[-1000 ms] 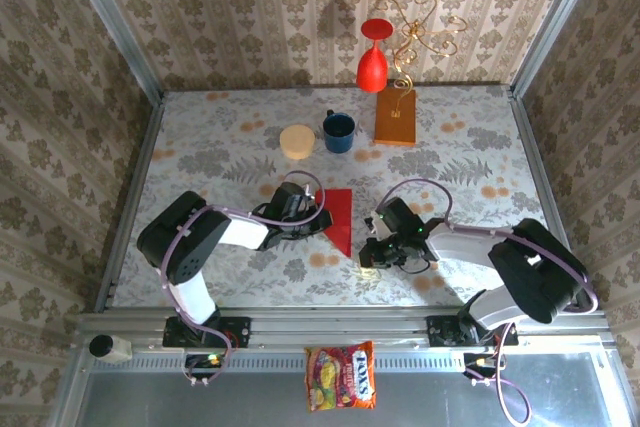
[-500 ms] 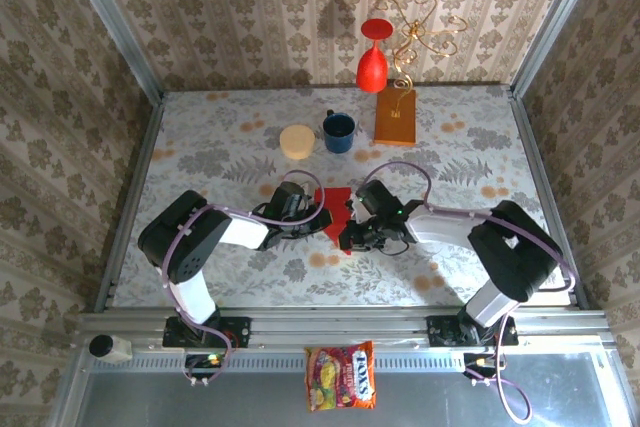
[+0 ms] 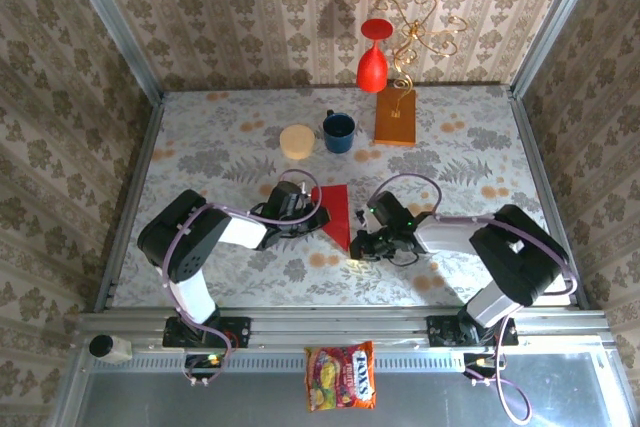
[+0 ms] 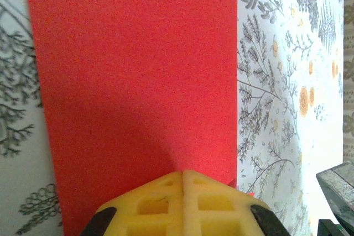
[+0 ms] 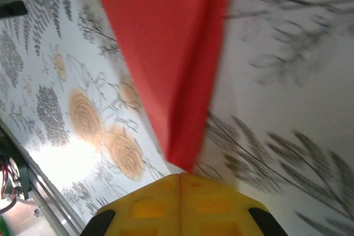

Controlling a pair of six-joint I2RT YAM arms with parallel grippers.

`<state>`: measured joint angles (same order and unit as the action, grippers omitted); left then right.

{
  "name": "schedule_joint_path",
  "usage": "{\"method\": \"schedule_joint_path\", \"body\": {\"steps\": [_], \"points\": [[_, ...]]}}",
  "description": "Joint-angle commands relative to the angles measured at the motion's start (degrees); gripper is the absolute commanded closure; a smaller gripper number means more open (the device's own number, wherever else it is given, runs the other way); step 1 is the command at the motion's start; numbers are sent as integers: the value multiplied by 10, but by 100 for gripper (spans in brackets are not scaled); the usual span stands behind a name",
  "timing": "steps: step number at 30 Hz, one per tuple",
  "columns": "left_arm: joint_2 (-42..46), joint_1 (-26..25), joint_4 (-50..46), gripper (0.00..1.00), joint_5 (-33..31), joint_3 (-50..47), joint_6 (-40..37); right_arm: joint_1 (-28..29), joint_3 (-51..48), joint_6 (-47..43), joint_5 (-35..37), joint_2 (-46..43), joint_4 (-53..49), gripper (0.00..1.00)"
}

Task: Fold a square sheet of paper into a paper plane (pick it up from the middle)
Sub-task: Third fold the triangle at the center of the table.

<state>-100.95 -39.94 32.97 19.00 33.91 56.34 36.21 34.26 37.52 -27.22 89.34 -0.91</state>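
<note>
Since the earlier frames, the right gripper (image 3: 362,244) has drawn back off the red surface. It now sits at the near point of the square sheet of paper (image 3: 337,212). The left gripper (image 3: 307,209) stays at the sheet's left edge.

Top external view: the sheet lies on the table (image 3: 450,147) as a folded triangle, between the two grippers. Its wide end faces away from the arm bases and its point faces toward them. The left gripper's tips are over the sheet's slanted left edge. The right gripper is just right of the sheet's point. Both sets of jaws appear closed.

Left wrist view: the left gripper (image 4: 183,179) has its yellow fingertips pressed together with no gap. The sheet (image 4: 133,81) extends flat straight ahead of the tips and passes beneath them. Whether the tips pinch the paper or only rest on it cannot be determined.

Right wrist view: the right gripper (image 5: 181,183) is closed, its fingertips meeting along a centre seam with nothing between them. The sheet (image 5: 166,53) lies directly ahead, and its narrow point ends just short of the tips. A folded layer forms a darker band along the sheet's right side. This view is partly blurred.
</note>
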Motion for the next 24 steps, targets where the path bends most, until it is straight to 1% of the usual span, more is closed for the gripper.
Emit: {"method": "schedule_joint_path", "body": {"steps": [1,4,5,7,9,11,13,17,24], "points": [[-33,12,-88,100,-61,-48,36,-21,-11,-16,29,-40,-90,100],[-16,-7,-63,100,-82,-80,108,-27,16,-26,27,-67,-120,100],[-5,-20,-62,100,-101,-93,141,-27,31,-31,25,-73,-128,100],[26,-56,-80,100,-151,-111,203,-27,55,-39,16,-74,-138,100],[55,-97,-117,100,-199,-116,258,-27,81,-45,-4,-62,-135,100],[73,-120,-134,100,-228,-111,281,-27,102,-45,-27,-44,-123,100],[86,-131,-146,100,-244,-103,283,-23,126,-44,-45,-22,-115,100],[97,-129,-172,100,-251,-83,265,-14,157,-43,-56,27,-102,100],[102,-122,-179,100,-246,-79,252,-12,140,-25,-61,77,-51,100]]}}
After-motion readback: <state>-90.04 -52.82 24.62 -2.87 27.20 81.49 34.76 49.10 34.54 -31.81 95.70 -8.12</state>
